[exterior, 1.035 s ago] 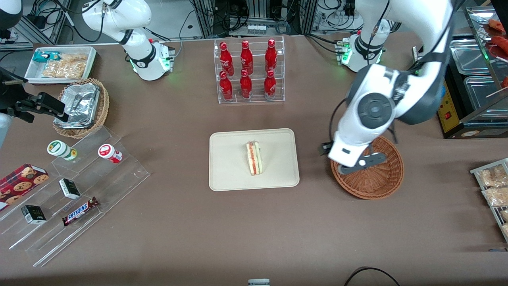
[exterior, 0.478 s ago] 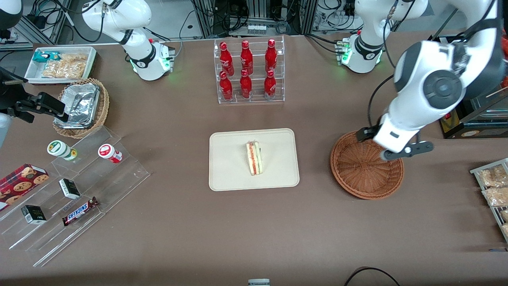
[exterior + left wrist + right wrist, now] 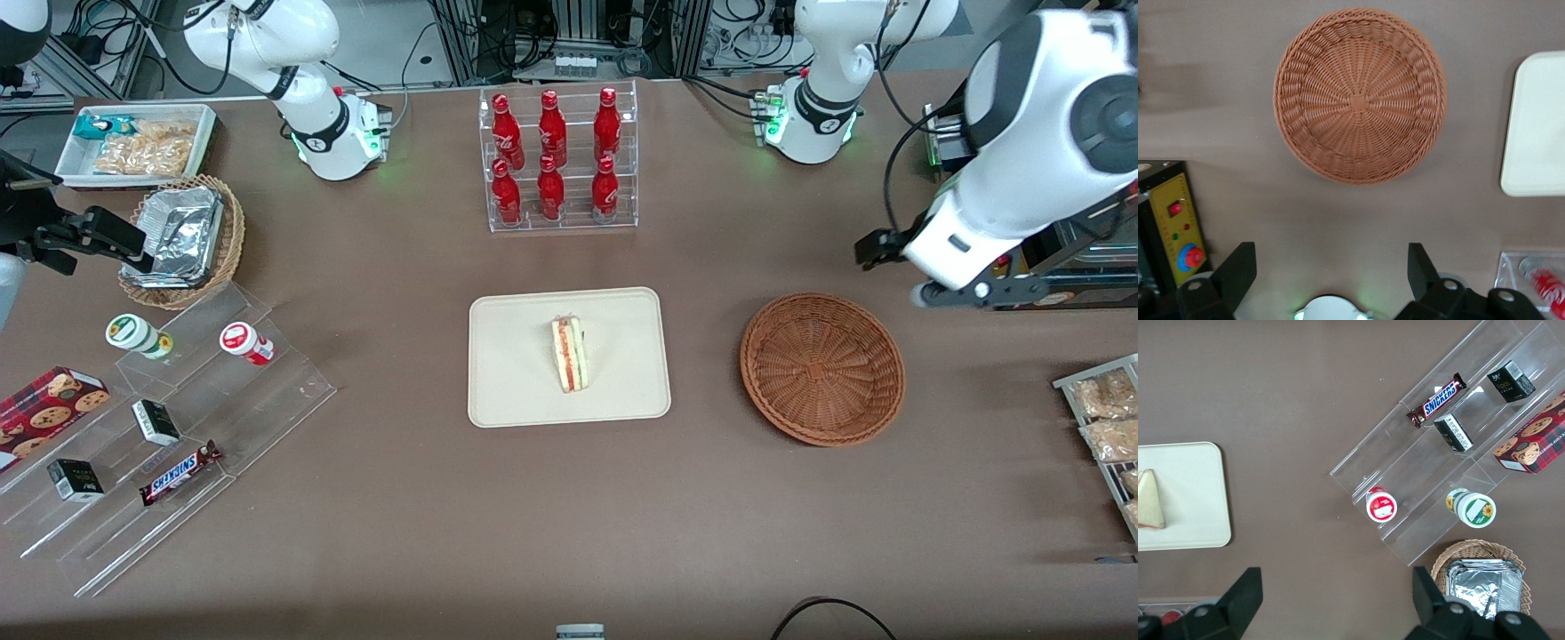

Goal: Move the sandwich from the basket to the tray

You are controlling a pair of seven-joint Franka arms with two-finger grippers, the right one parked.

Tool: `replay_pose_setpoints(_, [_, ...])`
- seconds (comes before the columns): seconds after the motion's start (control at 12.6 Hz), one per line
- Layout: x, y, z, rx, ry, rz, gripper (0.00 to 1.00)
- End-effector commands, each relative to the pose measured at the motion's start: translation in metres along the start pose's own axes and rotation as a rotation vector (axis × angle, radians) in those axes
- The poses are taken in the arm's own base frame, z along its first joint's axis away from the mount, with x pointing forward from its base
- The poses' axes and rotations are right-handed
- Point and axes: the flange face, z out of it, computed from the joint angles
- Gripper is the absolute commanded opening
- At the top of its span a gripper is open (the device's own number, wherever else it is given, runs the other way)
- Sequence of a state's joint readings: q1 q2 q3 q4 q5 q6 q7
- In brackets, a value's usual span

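The sandwich point(image 3: 569, 354), a beige wedge with red and green filling, lies on the cream tray point(image 3: 516, 391) in the middle of the table; it also shows in the right wrist view point(image 3: 1150, 500) on the tray point(image 3: 1198, 520). The round reddish-brown basket point(image 3: 822, 369) stands empty beside the tray, toward the working arm's end, and shows in the left wrist view point(image 3: 1359, 95) with a corner of the tray point(image 3: 1538, 133). My left gripper point(image 3: 1331, 270) is open and empty, held high above the table, farther from the front camera than the basket and apart from it.
A clear rack of red bottles point(image 3: 556, 160) stands farther from the front camera than the tray. A tiered acrylic stand with snacks point(image 3: 169, 427), a tan basket with foil containers point(image 3: 182, 236) and a white bin point(image 3: 133, 142) lie toward the parked arm's end. A black machine point(image 3: 1058, 258) is near the working arm.
My left arm has risen and swung away from over the basket toward the working arm's end, uncovering the empty basket. The sandwich has stayed on the tray.
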State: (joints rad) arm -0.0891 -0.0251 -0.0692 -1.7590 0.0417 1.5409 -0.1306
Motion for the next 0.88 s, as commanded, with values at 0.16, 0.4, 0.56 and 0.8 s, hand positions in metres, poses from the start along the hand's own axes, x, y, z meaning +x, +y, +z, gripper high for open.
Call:
replay_pose_setpoints(0.16, [-0.016, -0.043, -0.031, -0.027, 0.042, 0.036, 1.00])
replay_pose_setpoints(0.4, [-0.011, -0.047, -0.038, -0.029, 0.076, 0.026, 1.00])
replay_pose_setpoints(0.56, [0.009, -0.046, -0.051, -0.031, 0.098, 0.014, 1.00])
replay_pose_setpoints(0.8, [0.010, -0.059, -0.062, -0.030, 0.087, 0.003, 1.00])
